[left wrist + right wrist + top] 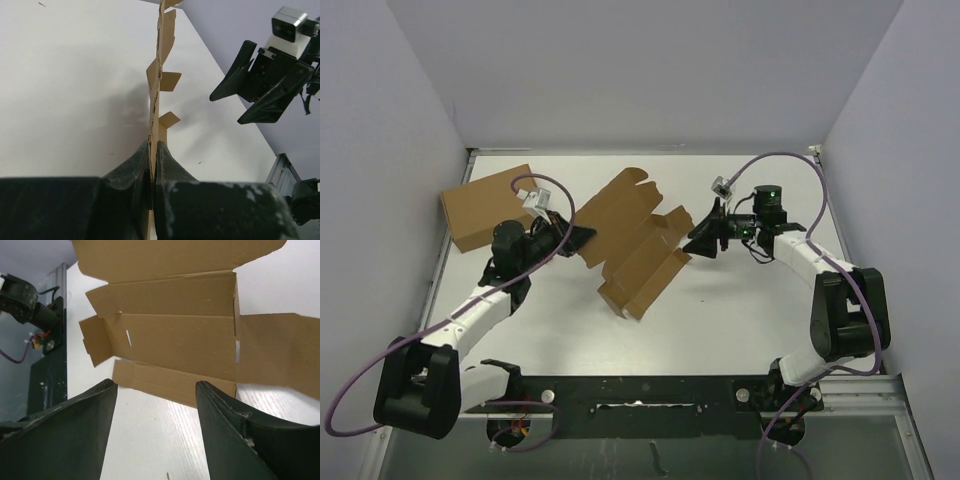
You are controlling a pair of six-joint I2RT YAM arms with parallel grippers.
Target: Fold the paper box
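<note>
At the far left of the tabletop (740, 320) sits a larger plain cardboard box (485, 205), apart from the work. Next to it, our left pincer (588, 238) is clamped on the left edge of the paper box (640, 245). The paper box lies open, a die-cut sheet in the middle of the tabletop between the two arms. Its creases and long panels run on a diagonal from near-left to far-right. Parts of it seem to sit raised off the surface rather than flat, though we cannot tell how much.

Further right, our right pincer (695, 240) stands with its jaws apart, holding nothing, just beside the sheet's right edge. The sheet therefore lies to the left of that pincer, straight ahead of its fingers. We judge the right arm to be the free one, and the nearer one to the flaps on that side.

The left wrist view shows the sheet edge-on, a thin line pinched between the fingers, with small tabs sticking out sideways. It also shows the right pincer's jaws gaping beyond it. That view gives none of the sheet's layout. The right wrist view gives us the layout: the inner face with its panels, creases, slots and side flaps. A narrow flap lies nearest the fingertips.
</note>
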